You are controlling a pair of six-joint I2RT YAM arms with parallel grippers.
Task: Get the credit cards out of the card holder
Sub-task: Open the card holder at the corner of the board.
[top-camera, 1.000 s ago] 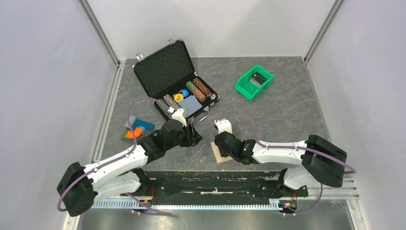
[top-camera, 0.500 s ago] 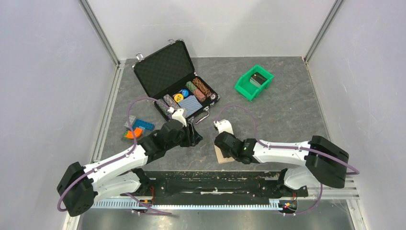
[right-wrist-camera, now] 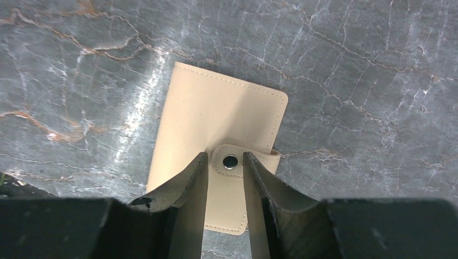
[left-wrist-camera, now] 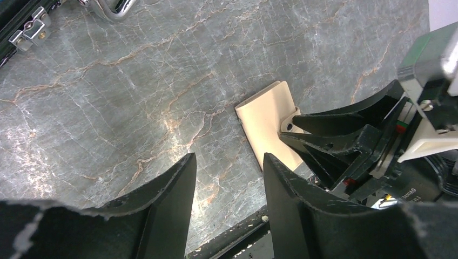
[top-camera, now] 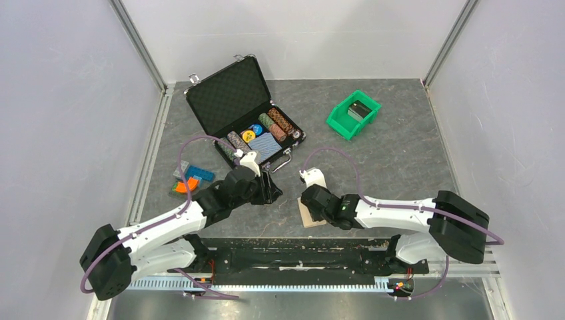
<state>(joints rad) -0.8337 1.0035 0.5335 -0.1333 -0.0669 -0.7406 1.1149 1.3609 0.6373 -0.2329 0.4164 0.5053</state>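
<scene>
Card holder [top-camera: 306, 217] lies flat at the near edge of the table [top-camera: 400, 153], about mid-width. Its tab [right-wrist-camera: 231, 162] sits between the fingers of the right pincer [right-wrist-camera: 225, 162] directly above it, and the left pincer [left-wrist-camera: 228, 162] is just to its left, apart from it, over bare table. Open case [top-camera: 243, 113] is back left with the lid propped up behind and poker chips [top-camera: 266, 130] inside, and a small pile of bits [top-camera: 190, 179] lies in front and to its left by the table's left edge. Bin [top-camera: 353, 113] is back right, well apart from the case, with a boxy item [top-camera: 360, 109] in it.
</scene>
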